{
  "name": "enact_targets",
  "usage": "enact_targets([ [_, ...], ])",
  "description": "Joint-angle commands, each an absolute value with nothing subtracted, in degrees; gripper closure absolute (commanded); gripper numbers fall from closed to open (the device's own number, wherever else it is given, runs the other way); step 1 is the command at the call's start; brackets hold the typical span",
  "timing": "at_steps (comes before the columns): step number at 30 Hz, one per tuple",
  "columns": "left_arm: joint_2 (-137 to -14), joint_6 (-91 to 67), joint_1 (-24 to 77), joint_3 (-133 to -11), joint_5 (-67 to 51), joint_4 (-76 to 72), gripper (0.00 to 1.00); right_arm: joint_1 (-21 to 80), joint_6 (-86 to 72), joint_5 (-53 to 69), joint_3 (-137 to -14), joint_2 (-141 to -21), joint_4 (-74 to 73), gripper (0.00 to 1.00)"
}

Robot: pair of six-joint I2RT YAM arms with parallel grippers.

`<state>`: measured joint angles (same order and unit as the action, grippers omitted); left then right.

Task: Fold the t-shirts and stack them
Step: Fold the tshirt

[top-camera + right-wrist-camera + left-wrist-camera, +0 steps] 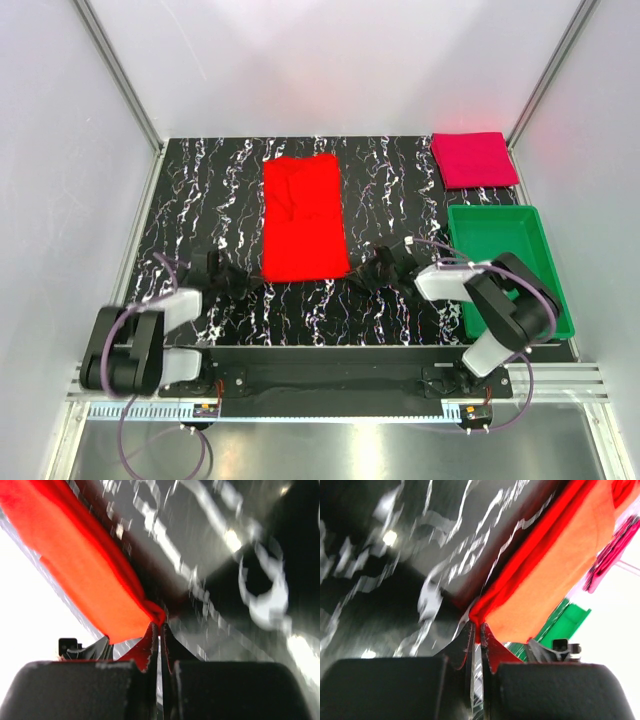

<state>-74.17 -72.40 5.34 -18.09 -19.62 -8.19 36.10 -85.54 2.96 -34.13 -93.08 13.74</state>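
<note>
Pinching the near-left corner of the red t-shirt (303, 218), my left pincer (476, 628) has its fingers together on the cloth. My left wrist camera shows this plainly: the red hem bunches into a small fold right at the fingertips, a little above the desk (200, 190). My right pincer (160, 628) is clamped the same way on the near-right corner, and my right wrist camera shows the cloth gathered into a knot between the two dark tips.

From above, both grips are too small and dark to judge. That view gives the layout instead. The red t-shirt lies as a long folded rectangle in the middle of the black marbled desk, its short near edge running between my two pincers. The crimson t-shirt (473, 159) sits folded into a square at the far right corner, well apart from the red one. The green tray (500, 240) stands just nearer than it, along the right side, with my right arm reaching across its near-left part.

My left wrist camera also catches slivers of the crimson cloth and the tray beyond the red shirt. My right wrist camera is blurred and shows red cloth, desk, my left pincer and the white wall.
</note>
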Motion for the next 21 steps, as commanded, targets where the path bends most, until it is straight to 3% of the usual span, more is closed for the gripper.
enact_targets([
  [1, -64.8, -69.9, 6.0, -16.3, -19.2, 1.7, 1.0, 37.6, -82.2, 3.0, -33.8, -85.7, 4.6, 1.0],
  [11, -52.5, -70.8, 14.1, -18.4, -19.8, 18.5, 1.0, 49.6, -88.8, 0.4, -29.4, -67.7, -8.9, 1.0],
  [21, -30.2, -72.3, 18.0, -22.2, -14.6, 36.2, 1.0, 55.1, -90.9, -3.2, -27.0, -56.5, -15.6, 1.0],
])
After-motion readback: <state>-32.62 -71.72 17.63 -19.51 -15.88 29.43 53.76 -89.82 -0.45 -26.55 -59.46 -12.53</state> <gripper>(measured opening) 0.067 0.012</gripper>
